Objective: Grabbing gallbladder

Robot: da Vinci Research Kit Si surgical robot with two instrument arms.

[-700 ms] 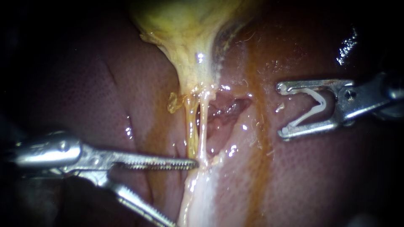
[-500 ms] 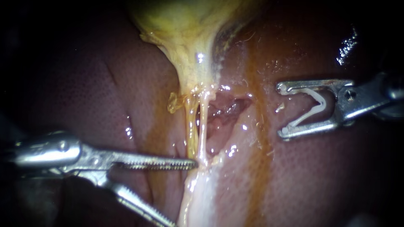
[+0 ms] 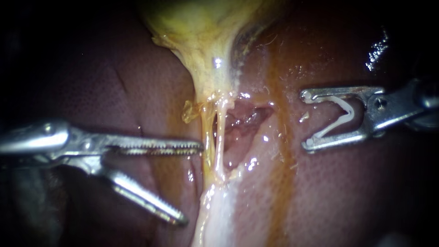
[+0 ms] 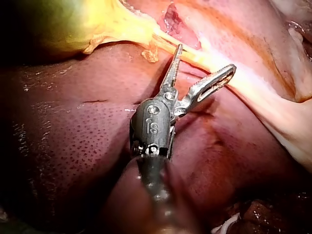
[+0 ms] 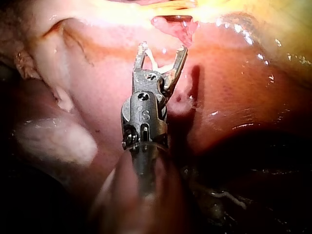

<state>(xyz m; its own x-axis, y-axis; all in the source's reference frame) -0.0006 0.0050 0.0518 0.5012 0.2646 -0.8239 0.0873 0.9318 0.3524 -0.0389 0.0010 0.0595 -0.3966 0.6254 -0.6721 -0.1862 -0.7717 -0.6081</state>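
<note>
- Endoscope: left instrument [image 3: 192, 184] spreads its jaws beside the tubes [image 3: 209, 137], gripping nothing; gallbladder [image 3: 206, 27] lies on the liver [image 3: 137, 91] beyond.
- Left wrist: gallbladder ahead of the spread jaws, untouched.
- Right wrist: right instrument [image 5: 163, 48] cradles a white clip [image 5: 156, 63] between wide jaws.

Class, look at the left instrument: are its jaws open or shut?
Open. On the left instrument a wide gap shows between the two jaws, and nothing is gripped between them.
</note>
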